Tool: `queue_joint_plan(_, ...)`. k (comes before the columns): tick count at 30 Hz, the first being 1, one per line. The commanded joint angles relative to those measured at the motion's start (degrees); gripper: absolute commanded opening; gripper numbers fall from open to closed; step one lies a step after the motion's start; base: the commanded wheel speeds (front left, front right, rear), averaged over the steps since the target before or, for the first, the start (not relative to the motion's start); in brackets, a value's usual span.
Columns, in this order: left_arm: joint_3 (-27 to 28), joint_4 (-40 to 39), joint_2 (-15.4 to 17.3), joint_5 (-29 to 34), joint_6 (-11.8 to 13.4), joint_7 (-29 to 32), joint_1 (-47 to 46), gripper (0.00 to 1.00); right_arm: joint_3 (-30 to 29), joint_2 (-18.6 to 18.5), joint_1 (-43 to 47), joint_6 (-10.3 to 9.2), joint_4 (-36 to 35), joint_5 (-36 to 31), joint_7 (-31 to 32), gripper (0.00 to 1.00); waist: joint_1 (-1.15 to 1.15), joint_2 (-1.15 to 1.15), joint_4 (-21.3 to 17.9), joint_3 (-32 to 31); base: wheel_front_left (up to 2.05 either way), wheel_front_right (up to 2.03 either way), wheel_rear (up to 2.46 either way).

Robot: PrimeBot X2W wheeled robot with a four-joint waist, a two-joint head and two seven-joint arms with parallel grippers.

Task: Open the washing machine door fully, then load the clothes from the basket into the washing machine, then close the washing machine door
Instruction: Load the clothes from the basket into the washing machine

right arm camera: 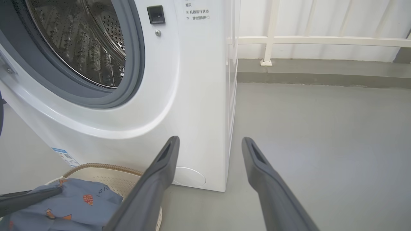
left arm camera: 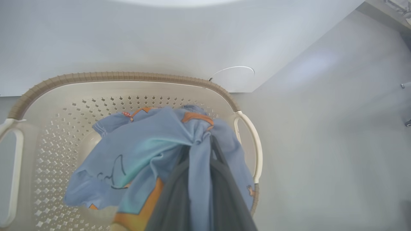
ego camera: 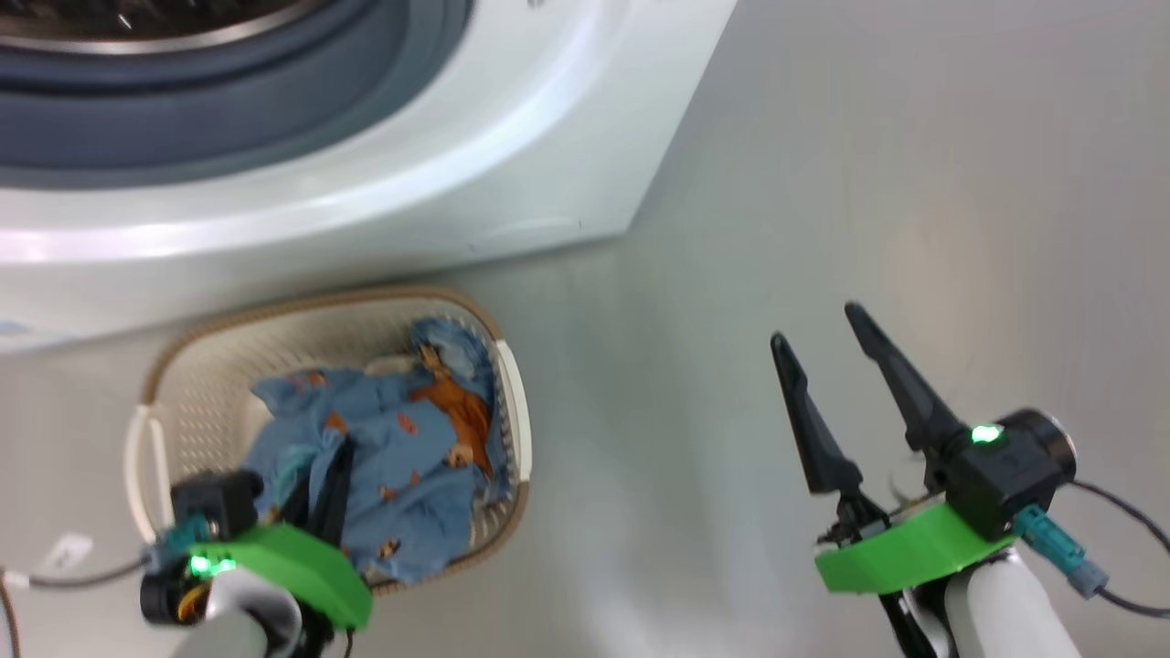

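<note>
The clothes [ego camera: 393, 457], a light blue printed garment, lie in the basket [ego camera: 320, 306]. A bunched fold is clamped between the two fingers of the left end effector [ego camera: 340, 450], which reaches in from the basket's near side. The basket stands on the floor [ego camera: 823, 183], and close beyond that end effector's fingertips rises the white front of the washing machine [ego camera: 366, 201], its drum [right arm camera: 80, 41] uncovered. The right end effector [ego camera: 814, 323] hangs over bare floor well to the right of the basket, fingers spread apart and empty, with the machine's front corner ahead to its left.
</note>
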Motion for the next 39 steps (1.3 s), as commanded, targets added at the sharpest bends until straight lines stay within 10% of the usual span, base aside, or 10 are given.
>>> queue_joint_plan(1, 2.21, -1.59, 0.96, 0.85, 0.46, -0.76, 1.93, 0.00, 0.95, 0.31, 1.74, 0.09, -0.82, -0.19, -0.26, 1.00, 0.00, 0.00, 1.61, -8.99, 0.00, 0.00, 0.00)
queue_joint_plan(17, 10.14, -18.12, -3.03, 10.94, 6.42, -0.76, 22.01, 0.00, 0.78, -2.13, 10.46, 0.09, 4.96, 1.57, -0.26, 1.00, 0.00, 0.00, 2.56, -27.28, 0.00, 0.00, 0.00)
queue_joint_plan(39, 16.63, -30.53, -4.49, 15.40, 11.81, -0.76, 31.60, 0.00, -0.35, -5.54, 13.76, 0.09, 5.13, 4.22, -0.26, 1.00, 0.00, 0.00, 4.19, -33.70, 0.00, 0.00, 0.00)
